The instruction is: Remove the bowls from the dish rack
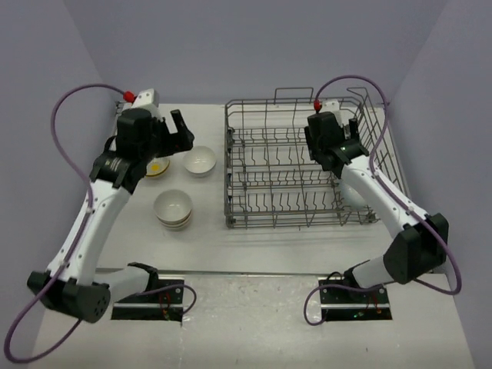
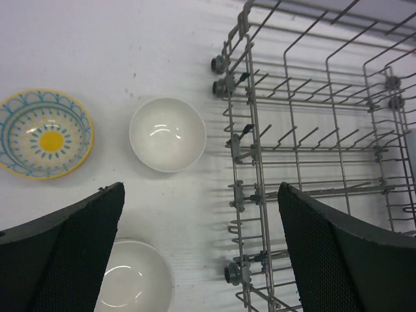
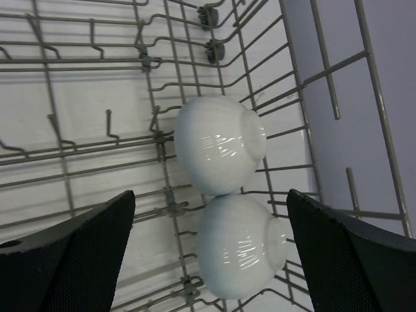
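**Two bowls to go, right gripper poised above them**

The right gripper [image 3: 211, 195] hangs above the rack [image 1: 229, 165], jaws spread wide and empty, short of two white bowls [image 3: 221, 143]. They touch each other and lean on the tines with their rounded backs up, by the worktop's right edge. That spread suits closing across a bowl's body, probably the next pick.

The left gripper [image 2: 201, 195], also wide apart and empty, hovers over the worktop's left half. There a teal bowl [image 2: 45, 133], a plain bowl [image 2: 168, 134] and a stack [image 1: 173, 209] sit rims up, clear of the rack.
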Available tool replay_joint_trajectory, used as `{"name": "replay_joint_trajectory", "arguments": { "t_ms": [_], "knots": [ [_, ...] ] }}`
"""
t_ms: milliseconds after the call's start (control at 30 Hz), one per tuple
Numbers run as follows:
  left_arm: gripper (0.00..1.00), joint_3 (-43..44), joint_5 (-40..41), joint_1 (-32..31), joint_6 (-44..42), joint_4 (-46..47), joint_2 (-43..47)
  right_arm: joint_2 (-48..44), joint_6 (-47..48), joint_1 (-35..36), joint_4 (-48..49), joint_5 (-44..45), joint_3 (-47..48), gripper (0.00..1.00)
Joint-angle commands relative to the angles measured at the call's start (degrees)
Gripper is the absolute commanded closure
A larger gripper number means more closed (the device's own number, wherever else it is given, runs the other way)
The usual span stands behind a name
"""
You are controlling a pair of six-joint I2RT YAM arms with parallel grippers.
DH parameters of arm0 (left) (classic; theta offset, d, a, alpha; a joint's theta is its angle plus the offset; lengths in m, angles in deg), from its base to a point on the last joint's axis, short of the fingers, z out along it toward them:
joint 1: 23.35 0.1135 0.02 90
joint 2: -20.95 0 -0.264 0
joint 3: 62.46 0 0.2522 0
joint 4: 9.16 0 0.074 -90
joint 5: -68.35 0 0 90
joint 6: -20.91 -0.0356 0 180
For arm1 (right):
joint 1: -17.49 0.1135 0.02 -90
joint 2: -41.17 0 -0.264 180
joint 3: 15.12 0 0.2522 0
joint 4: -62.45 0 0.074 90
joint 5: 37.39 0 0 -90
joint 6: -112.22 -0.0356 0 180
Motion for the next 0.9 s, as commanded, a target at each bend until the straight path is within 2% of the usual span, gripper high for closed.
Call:
{"name": "replay_joint_trajectory", "arguments": {
  "t_ms": [0, 100, 167, 267, 367, 600, 700, 867],
  "knots": [
    [0.0, -10.6, 5.6, -1.3, -3.4, 0.0, 14.5, 6.3, 6.4, -1.5, -1.3, 10.8, 4.9, 0.01],
    [0.0, -20.9, 6.4, -1.3, -6.3, 3.3, 22.2, 11.3, 7.6, -2.3, -1.3, 13.7, 7.4, 0.01],
    [0.0, -24.7, 5.4, -1.5, -7.3, 5.3, 27.9, 15.7, 7.8, -2.3, -1.2, 15.2, 8.4, 0.01],
    [0.0, -32.5, 0.4, -1.9, -8.0, 9.1, 32.8, 19.3, 7.6, -2.6, -0.3, 15.8, 8.7, 0.01],
    [0.0, -33.1, -3.7, -2.7, -8.3, 10.0, 34.2, 22.4, 7.0, -2.9, -1.2, 15.4, 8.9, 0.01],
    [0.0, -33.7, -5.1, -3.1, -8.2, 10.6, 35.1, 27.0, 5.1, -3.3, -2.4, 15.1, 8.3, 0.01],
    [0.0, -34.1, -8.8, -3.3, -8.7, 11.6, 35.5, 27.9, 5.1, -4.3, -2.5, 14.5, 7.9, 0.01],
    [0.0, -34.1, -8.9, -3.5, -8.8, 11.6, 35.5, 28.2, 6.9, -5.6, -1.0, 18.2, 7.0, 0.01]
  ]
}}
